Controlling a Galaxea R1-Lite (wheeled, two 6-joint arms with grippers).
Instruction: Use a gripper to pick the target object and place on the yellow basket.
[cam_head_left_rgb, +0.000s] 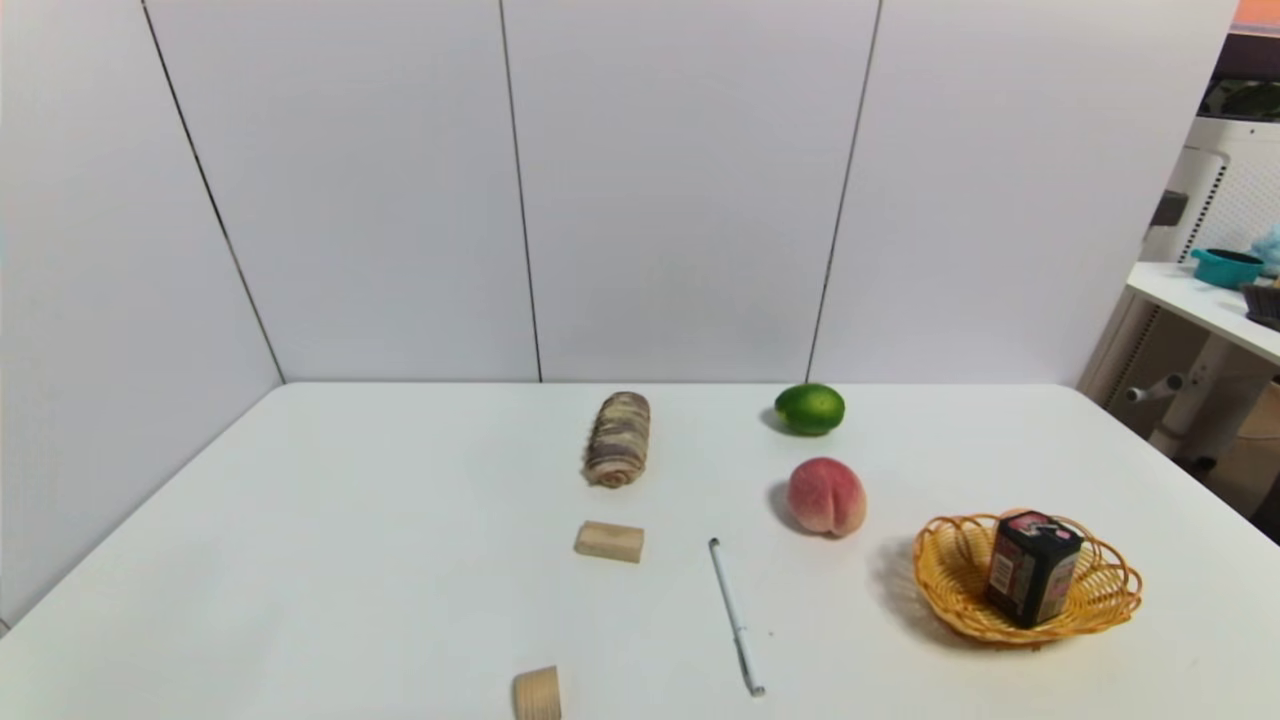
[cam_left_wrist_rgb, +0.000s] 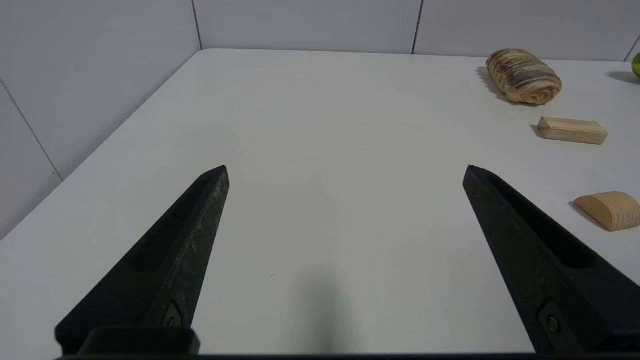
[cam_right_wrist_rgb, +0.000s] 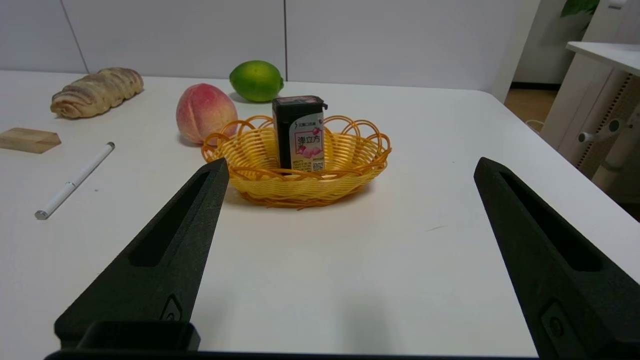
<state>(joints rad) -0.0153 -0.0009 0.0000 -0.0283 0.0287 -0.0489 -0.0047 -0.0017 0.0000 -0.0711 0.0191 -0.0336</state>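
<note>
The small black box with pink-red print on its top (cam_head_left_rgb: 1033, 566) (cam_right_wrist_rgb: 299, 133) stands upright inside the yellow wicker basket (cam_head_left_rgb: 945, 575) (cam_right_wrist_rgb: 260, 185) at the table's right front. My right gripper (cam_right_wrist_rgb: 350, 167) is open and empty, held back from the basket on the near side, with bare table between its fingers. My left gripper (cam_left_wrist_rgb: 347, 170) is open and empty over the table's left part. Neither gripper shows in the head view.
A pink peach (cam_head_left_rgb: 826, 496) lies just left of the basket, a green lime (cam_head_left_rgb: 810, 409) behind it. A bread roll (cam_head_left_rgb: 618, 438), two wooden blocks (cam_head_left_rgb: 609, 541) (cam_head_left_rgb: 537, 693) and a white pen (cam_head_left_rgb: 735, 614) lie mid-table. Another table (cam_head_left_rgb: 1205, 300) stands at the far right.
</note>
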